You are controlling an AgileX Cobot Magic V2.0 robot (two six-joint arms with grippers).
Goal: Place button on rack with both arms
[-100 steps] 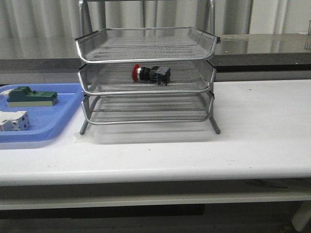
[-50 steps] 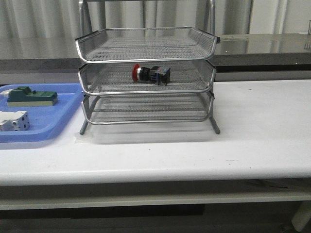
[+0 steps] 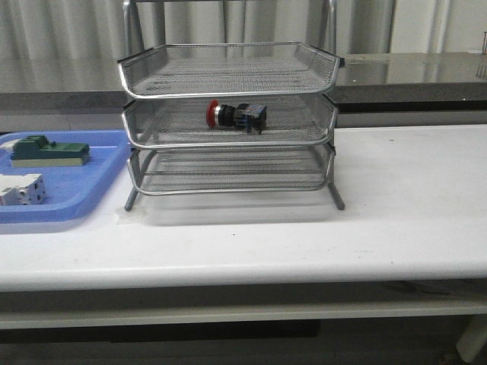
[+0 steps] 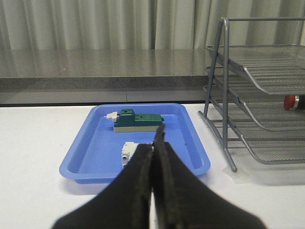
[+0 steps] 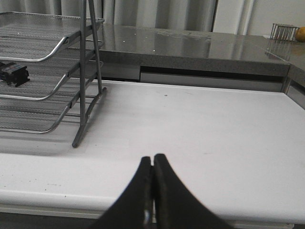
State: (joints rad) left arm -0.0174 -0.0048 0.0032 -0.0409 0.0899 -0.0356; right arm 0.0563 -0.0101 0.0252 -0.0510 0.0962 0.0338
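The button (image 3: 237, 115), with its red cap, silver collar and black-and-blue body, lies on its side in the middle tray of the silver wire-mesh rack (image 3: 228, 79). Its red cap shows in the left wrist view (image 4: 290, 101) and its black body in the right wrist view (image 5: 13, 74). My left gripper (image 4: 153, 143) is shut and empty, held in front of the blue tray, apart from the rack (image 4: 267, 90). My right gripper (image 5: 153, 160) is shut and empty over the table's front edge, to the right of the rack (image 5: 57, 81). Neither arm shows in the front view.
A blue plastic tray (image 3: 84, 190) left of the rack holds a green block (image 3: 47, 150) and a white block (image 3: 21, 188); they show in the left wrist view too, the tray (image 4: 86, 148), green block (image 4: 138, 120) and white block (image 4: 129, 150). A grey counter (image 3: 411, 72) runs behind.
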